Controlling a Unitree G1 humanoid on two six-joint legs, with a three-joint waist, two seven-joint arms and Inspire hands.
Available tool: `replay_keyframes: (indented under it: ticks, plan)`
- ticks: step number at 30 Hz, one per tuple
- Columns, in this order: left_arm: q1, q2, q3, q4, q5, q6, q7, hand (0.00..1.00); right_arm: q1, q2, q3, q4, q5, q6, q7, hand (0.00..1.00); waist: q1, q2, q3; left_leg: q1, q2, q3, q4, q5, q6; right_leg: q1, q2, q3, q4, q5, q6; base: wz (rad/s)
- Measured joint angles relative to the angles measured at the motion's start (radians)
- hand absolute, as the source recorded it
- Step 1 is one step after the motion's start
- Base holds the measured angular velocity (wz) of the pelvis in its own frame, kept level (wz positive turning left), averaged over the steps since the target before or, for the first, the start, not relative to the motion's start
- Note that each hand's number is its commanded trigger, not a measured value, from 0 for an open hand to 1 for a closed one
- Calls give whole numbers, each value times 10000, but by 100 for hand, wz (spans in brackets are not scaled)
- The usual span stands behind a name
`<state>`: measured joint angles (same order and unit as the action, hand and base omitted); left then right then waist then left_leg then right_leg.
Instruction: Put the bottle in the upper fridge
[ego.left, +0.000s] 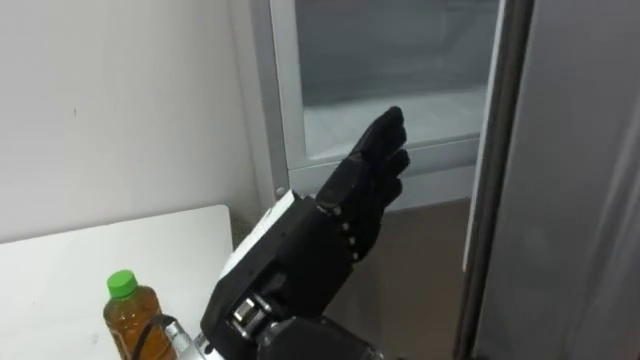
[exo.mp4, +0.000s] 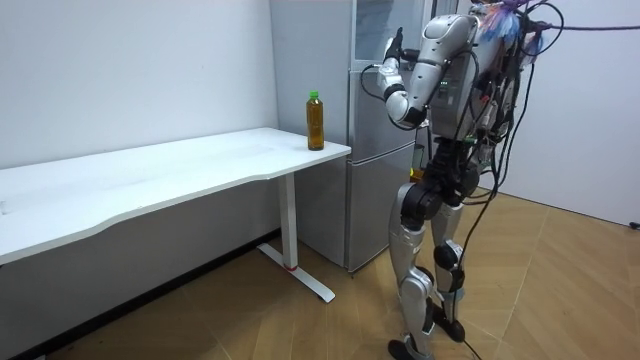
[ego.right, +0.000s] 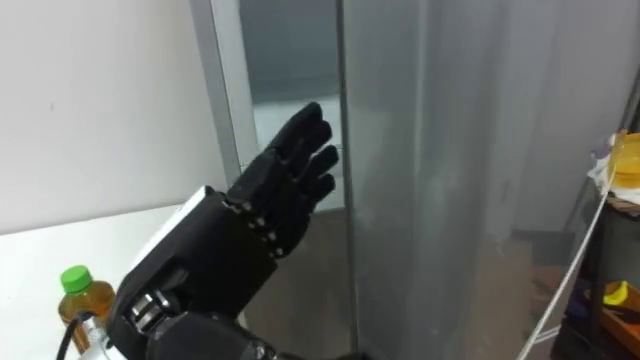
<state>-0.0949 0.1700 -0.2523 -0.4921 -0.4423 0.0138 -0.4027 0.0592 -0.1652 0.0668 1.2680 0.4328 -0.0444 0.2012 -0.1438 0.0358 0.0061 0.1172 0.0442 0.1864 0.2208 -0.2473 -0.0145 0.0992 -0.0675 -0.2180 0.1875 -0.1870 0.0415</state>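
Left hand (ego.left: 355, 200) was raised with fingers straight, holding nothing, before one fridge (exo.mp4: 372, 170); one green-capped bottle (ego.left: 130, 318) of amber liquid stood on one white table (ego.left: 90, 250).

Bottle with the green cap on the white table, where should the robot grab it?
The green-capped amber plastic bottle stands upright near the white table's end by the grey fridge. Probably best: wrap its round middle, below the cap, coming sideways from that end.
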Motion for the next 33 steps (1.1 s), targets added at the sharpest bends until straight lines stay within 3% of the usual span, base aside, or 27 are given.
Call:
replay_keyframes:
  ticks: [8,16,33]
  plan:
    - [-18,-46,-413,-7,-1,0,-18,0,-6,-7,17,-16,189,-1,-13,0,-193,76,-26,14,24,188,-1,-1,-1,-16,28,219,6,39,-6,-7]
    - [-119,-154,-731,-7,208,8,-9,0,-93,-26,-3,-22,342,-21,-17,0,-449,243,18,17,60,471,-89,-1,0,-195,58,307,1,158,-15,-7]
    - [-372,-167,-1374,31,217,34,-245,0,-207,-1,110,46,769,-85,-19,0,-753,331,42,36,182,1407,-177,-2,-1,-662,253,1196,-3,323,-61,-16]
